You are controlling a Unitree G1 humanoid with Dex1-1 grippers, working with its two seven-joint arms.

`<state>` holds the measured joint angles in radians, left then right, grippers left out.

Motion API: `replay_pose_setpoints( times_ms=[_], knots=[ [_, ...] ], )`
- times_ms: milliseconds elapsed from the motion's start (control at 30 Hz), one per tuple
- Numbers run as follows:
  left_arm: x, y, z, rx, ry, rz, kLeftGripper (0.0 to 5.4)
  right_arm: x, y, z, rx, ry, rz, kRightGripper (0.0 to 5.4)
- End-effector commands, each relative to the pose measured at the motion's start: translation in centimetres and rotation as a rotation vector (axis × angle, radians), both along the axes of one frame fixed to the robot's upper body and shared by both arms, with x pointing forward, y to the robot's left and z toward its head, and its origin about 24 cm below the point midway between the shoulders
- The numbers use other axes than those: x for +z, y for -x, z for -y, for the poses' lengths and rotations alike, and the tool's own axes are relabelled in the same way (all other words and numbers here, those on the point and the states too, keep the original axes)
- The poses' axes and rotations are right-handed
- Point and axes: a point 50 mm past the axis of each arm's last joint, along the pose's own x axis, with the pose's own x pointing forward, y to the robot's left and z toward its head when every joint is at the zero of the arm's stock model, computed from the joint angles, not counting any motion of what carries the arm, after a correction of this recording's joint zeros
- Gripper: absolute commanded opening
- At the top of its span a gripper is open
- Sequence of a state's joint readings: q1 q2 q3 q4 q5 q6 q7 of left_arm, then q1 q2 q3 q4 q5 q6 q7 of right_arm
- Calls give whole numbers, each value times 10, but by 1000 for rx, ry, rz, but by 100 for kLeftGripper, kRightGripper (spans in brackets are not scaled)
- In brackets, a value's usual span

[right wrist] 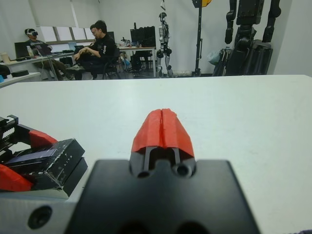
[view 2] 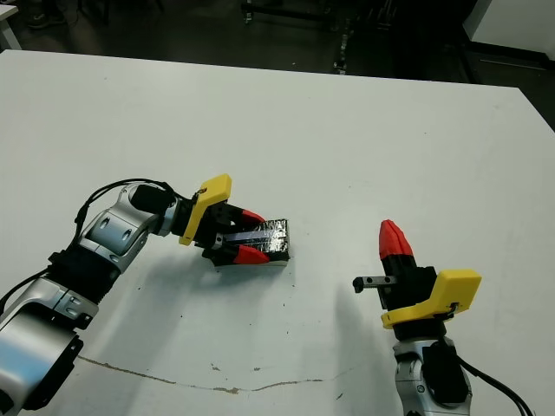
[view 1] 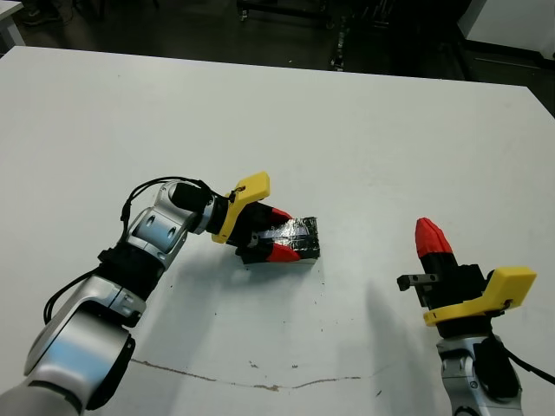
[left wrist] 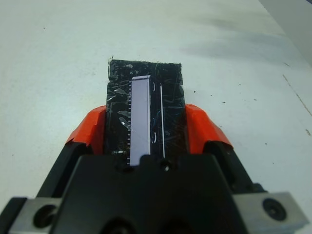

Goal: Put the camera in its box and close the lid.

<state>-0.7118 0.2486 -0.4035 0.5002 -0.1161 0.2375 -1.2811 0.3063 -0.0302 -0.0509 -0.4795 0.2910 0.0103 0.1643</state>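
White table (view 1: 364,130) fills the head views, scuffed near the robot with a faint cracked line, and dark workshop floor shows beyond its far edge. At left, the left gripper (view 1: 279,239) reaches in low with its red fingers (left wrist: 90,127) straddling the long sides of a black, foil-flecked block near the table's middle: by its shiny patches this is the lid (left wrist: 168,92), and it sits over the box (view 1: 305,257), whose lower edge shows just beneath it at table level. A slim bar with a pale purple face is printed lengthwise on top of the block between the fingers, and the camera itself is not in sight (whether the fingers press the block or merely bracket it cannot be told from the wrist view, though they look closed against its sides). The step in hand reads as steadying or gripping the box assembly, with the packing itself seemingly done. At right, well apart from the block, the right gripper (view 1: 431,238) points level over bare table, its red tips pressed together and holding nothing; people sit at desks far beyond the table in its wrist view. The next move likely calls for the left gripper to let go of the block while the right arm stays idle.
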Motion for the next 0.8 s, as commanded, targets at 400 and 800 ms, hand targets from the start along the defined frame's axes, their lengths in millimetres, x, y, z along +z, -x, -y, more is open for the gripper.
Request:
replay_pose_setpoints(
  times_ms=[400,800],
  knots=[
    [-41,29,36,-102,-73,-142,316,-4,1,2,-11,1,-36,0],
    [-40,29,39,-83,-228,-63,316,-5,2,0,-6,0,-32,0]
  ],
)
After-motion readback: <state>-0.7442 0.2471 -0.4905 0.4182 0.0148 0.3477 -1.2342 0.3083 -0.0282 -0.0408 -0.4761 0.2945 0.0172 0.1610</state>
